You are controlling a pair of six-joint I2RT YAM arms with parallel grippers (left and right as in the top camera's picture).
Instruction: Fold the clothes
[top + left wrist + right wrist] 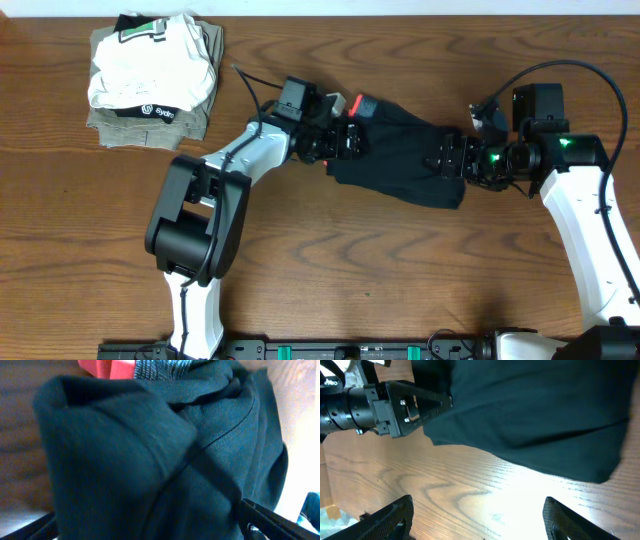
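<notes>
**Both claws spread wide at the ends of the black pants**

The left claw point(343, 140) stands with its jaws wide apart at the 9 o'clock end of the pants point(400, 152), which lie bunched just toward 12 o'clock of the table's middle. In its wrist view its fingers point(272, 519) flank the black cloth; whether they press it cannot be told. The grey waistband point(157, 366) and red lining point(107, 367) show at the far edge of the bundle.

The right claw point(452, 160) points toward 9 o'clock at the pants' 3 o'clock end. Its jaws are likewise spread, with bare table point(400, 280) between its fingers point(390, 517) and the cloth's edge just ahead.

The left arm point(200, 230) rises from the 7 o'clock edge, bends at the elbow and reaches toward 2 o'clock. The right arm point(590, 240) climbs from 5 o'clock and turns its wrist toward 9. A stack of folded garments point(150, 80) sits at 10 o'clock, well apart.
</notes>
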